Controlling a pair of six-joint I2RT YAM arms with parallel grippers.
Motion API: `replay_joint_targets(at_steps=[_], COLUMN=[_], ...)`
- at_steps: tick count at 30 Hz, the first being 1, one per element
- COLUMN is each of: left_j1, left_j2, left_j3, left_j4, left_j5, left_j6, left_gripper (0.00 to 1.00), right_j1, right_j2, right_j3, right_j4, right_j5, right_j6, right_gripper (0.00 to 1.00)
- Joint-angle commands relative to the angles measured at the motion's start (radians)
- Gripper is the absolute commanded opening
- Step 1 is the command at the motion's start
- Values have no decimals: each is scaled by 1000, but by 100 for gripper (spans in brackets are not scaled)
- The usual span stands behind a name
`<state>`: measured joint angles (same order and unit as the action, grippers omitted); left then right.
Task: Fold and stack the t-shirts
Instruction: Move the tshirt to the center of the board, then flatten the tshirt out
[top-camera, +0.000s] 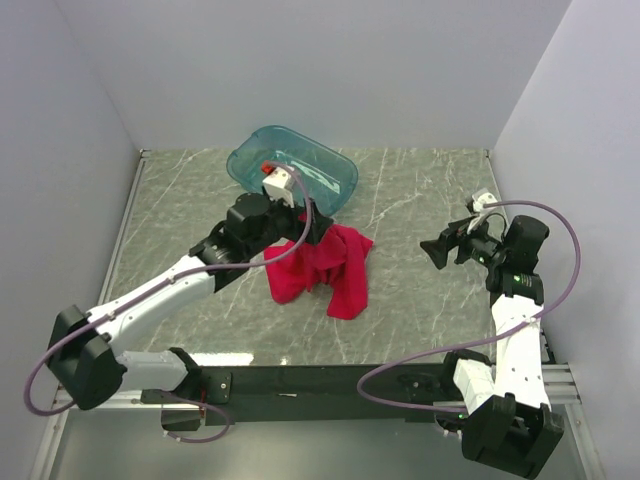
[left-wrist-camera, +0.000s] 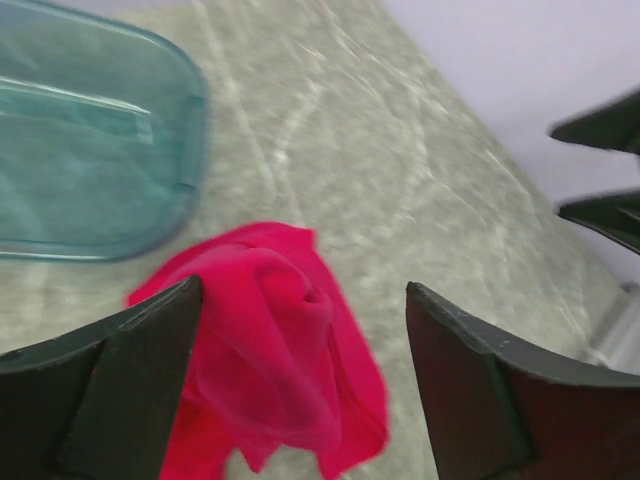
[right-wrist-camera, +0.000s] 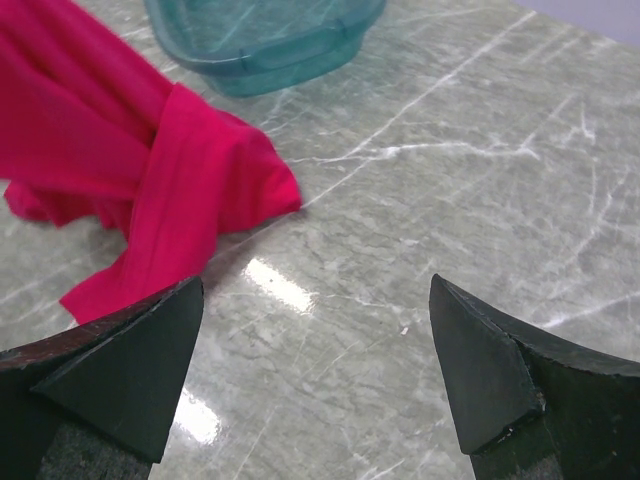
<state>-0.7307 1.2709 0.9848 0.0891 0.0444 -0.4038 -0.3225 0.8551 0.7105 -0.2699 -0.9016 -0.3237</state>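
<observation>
Count: one red t-shirt (top-camera: 325, 268), one teal basin (top-camera: 330, 172), two hands. The t-shirt lay crumpled and unfolded around mid-bench (top-camera: 420, 190), just on the near side of the basin, with a strip of bare bench between them. Left hand (left-wrist-camera: 303, 290) hung over the shirt's far-left part, fingers apart, cloth bunched below the gap, not clamped. Right hand (right-wrist-camera: 315, 285) stood well apart to the shirt's right, fingers wide apart, holding nothing.

The left arm (top-camera: 165, 288) stretches forward, the left gripper (top-camera: 312, 228) with jaws wide apart. The right gripper (top-camera: 437, 250) points left, jaws apart too.
</observation>
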Motion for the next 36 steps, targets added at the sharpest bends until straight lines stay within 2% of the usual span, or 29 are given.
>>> replay_joint_targets(at_steps=[1,3,5,6,9,12,13,16,21,24,25,26,29,31,36], left_j1=[-3,-3,-1,-3,-3,-1,-1,-1,-1,-1,-1,-1,1,4,7], left_j2=[-120,-180,-226,-235,-271,-346,-369,-456,-541,-548,-548,-553,-561,-568,-591], left_j3=[-11,-21,-38,-41,-51,-93,-116,-179,-274,-279,-281,-282,-285,-290,-302], left_j4=[-2,-44,-86,-174,-271,-339,-357,-358,-338,-350,-347,-342,-338,-338,-321], left_j5=[-184,-234,-201,-125,-112,-218,-268,-331,-455,-523,-532,-540,-564,-581,-603], left_j6=[112,149,224,252,272,247,240,221,206,206,212,218,226,226,235], left_gripper=[88,95,98,97,94,95,96,99,99,99,99,99,98,98,98], right_j1=[-6,-4,3,10,33,124,178,360,459,516,542,546,563,580,591], right_j2=[2,18,36,42,61,88,107,235,576,809,870,989,1169,1225,1374], right_j3=[-14,-11,-3,0,9,44,65,213,553,806,873,1011,1203,1257,1395], right_j4=[-28,-48,-81,-92,-103,-81,-86,-130,-123,-199,-222,-280,-333,-330,-292], right_j5=[-92,-134,-148,-145,-129,-73,19,177,300,510,567,608,656,788,843], right_j6=[-83,-100,-141,-152,-169,-169,-178,-143,93,175,284,323,540,609,603], right_gripper=[100,100,99,99,99,99,99,97,90,89,88,88,88,89,93])
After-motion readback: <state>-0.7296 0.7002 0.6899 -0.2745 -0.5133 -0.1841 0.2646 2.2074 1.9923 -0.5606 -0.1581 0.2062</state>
